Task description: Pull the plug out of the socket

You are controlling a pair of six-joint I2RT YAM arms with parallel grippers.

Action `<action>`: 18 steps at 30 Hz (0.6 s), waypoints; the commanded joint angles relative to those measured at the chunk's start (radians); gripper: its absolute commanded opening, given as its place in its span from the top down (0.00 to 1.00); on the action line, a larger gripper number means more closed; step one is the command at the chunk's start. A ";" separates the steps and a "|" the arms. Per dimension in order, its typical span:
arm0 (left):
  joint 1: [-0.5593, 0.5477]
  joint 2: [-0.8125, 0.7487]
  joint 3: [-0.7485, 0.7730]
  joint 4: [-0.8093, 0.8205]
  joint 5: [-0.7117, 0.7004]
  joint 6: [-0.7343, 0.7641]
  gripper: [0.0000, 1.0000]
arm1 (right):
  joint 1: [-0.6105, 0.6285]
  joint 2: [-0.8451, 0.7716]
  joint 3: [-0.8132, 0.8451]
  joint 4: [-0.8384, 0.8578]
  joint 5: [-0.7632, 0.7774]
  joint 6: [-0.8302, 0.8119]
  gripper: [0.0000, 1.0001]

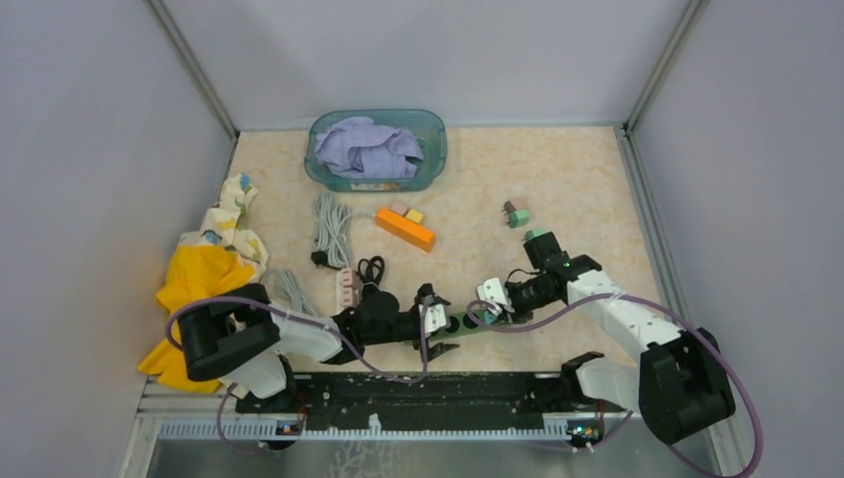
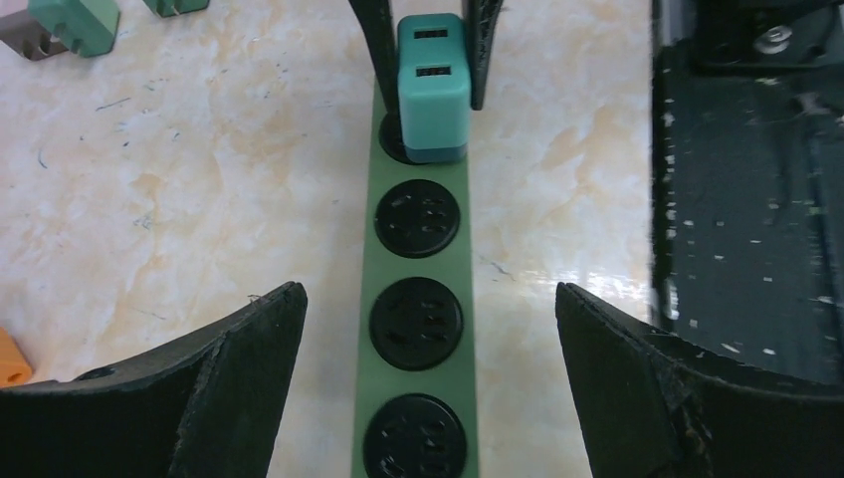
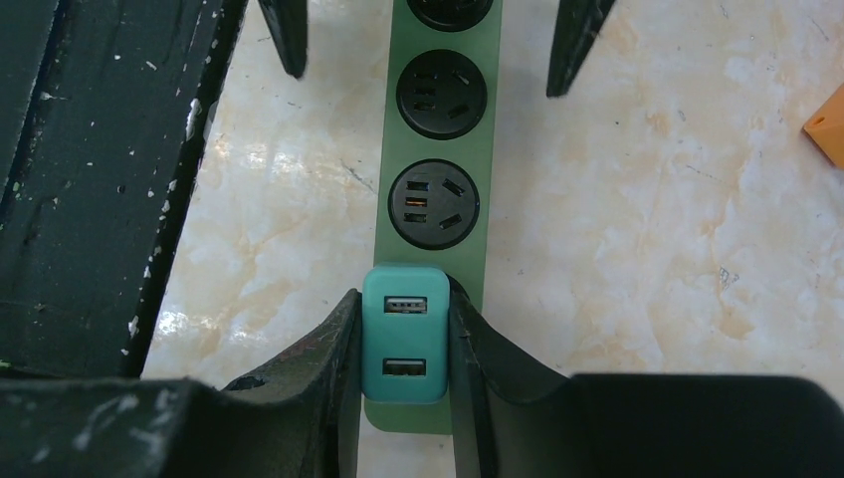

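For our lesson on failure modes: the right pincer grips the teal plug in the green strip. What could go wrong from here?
1. The left pincer stands open astride the green power strip, not clamping it, so the strip may lift with the teal plug.
2. The right pincer holds only the plug's smooth sides, so it may slip off under a hard pull.

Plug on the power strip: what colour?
Teal plug, seated in a green strip. It shows best in the right wrist view.
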 commanded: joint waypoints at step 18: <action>-0.001 0.242 0.228 -0.194 0.013 0.122 0.46 | 0.029 0.001 0.029 -0.024 -0.099 -0.001 0.99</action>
